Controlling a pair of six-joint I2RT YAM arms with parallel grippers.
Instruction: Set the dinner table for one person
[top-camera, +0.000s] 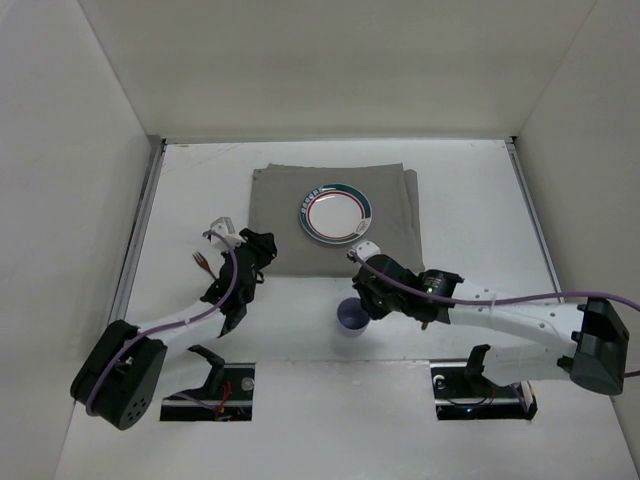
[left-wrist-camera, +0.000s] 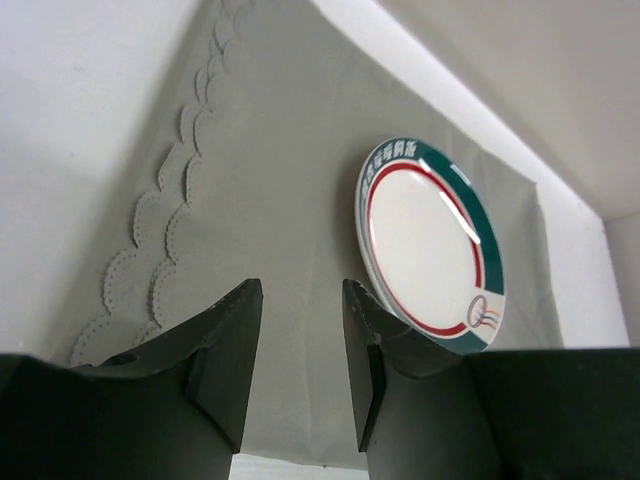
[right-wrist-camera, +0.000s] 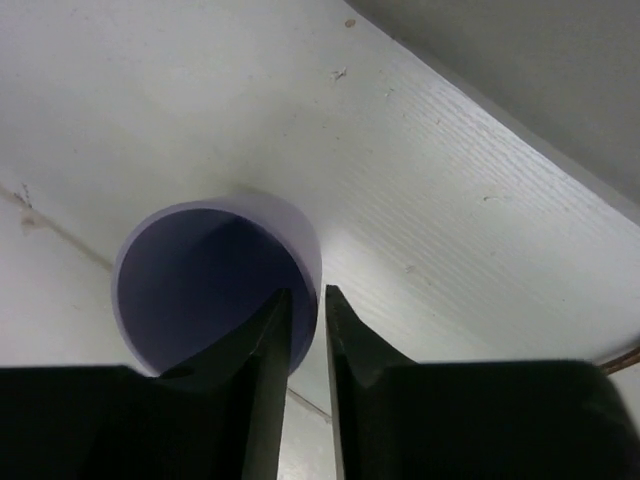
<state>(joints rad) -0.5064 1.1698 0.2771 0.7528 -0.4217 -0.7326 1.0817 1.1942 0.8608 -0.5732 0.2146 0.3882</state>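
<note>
The white dinner table (top-camera: 470, 200) carries a grey cloth mat (top-camera: 290, 215) with a white plate (top-camera: 337, 213) with a green and red rim on it. My left gripper (top-camera: 262, 248) is open and empty over the mat's front left edge; in the left wrist view the gripper (left-wrist-camera: 300, 290) faces the mat (left-wrist-camera: 270, 170), with the plate (left-wrist-camera: 425, 245) to the right. A purple cup (top-camera: 352, 319) stands on the table in front of the mat. My right gripper (top-camera: 360, 300) pinches its rim: in the right wrist view the gripper (right-wrist-camera: 305, 292) has one finger inside the cup (right-wrist-camera: 200, 280) and one outside.
A small brown fork (top-camera: 200, 264) lies on the table left of my left arm. White wall panels stand on the left, right and back. Metal rails (top-camera: 138, 240) run along the table's sides. The arm bases sit at the near edge.
</note>
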